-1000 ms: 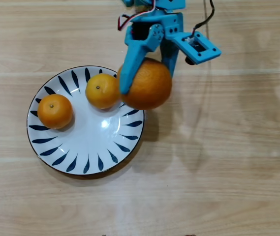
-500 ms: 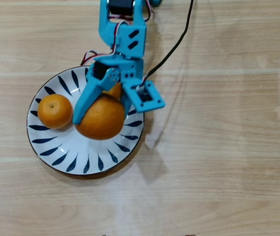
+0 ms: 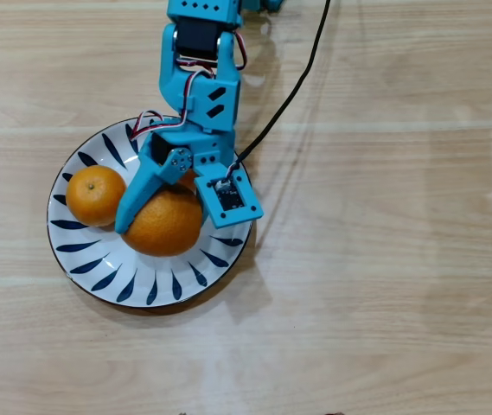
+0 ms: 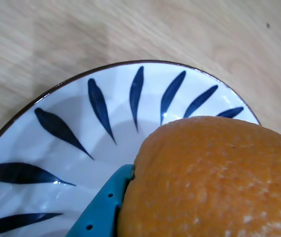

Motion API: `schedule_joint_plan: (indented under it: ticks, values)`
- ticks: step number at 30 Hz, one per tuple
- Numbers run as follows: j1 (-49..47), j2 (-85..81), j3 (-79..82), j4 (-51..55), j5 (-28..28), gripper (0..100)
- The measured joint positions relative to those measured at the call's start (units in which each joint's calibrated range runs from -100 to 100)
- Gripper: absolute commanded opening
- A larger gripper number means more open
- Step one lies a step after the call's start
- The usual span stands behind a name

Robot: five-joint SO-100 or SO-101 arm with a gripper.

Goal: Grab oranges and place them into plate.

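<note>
The white plate [image 3: 99,275] with dark blue leaf strokes lies left of centre in the overhead view, and its rim fills the wrist view [image 4: 56,148]. A small orange [image 3: 95,195] sits in its left part. The larger orange [image 3: 166,226] sits in the plate's middle and shows close up in the wrist view [image 4: 214,182]. My blue gripper [image 3: 173,221] straddles the larger orange. One finger [image 3: 133,206] lies against its left side, and the other finger shows in the wrist view [image 4: 100,210]. A patch of deeper orange [image 3: 188,180] shows under the gripper; I cannot tell whether it is a third fruit.
The plate lies on a light wooden table [image 3: 384,285]. The blue arm [image 3: 201,60] comes in from the top edge of the overhead view. A black cable [image 3: 293,86] runs from the gripper's camera up to the top edge.
</note>
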Motion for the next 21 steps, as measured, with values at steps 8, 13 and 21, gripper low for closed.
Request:
schedule_joint_plan:
  ticks: [8, 13, 21]
  values:
    - [-0.2, 0.0, 0.0, -0.1, -1.5, 42]
    - [-0.3, 0.0, 0.0, -0.1, -2.1, 52]
    - [-2.0, -0.3, -2.1, -0.9, -4.1, 59]
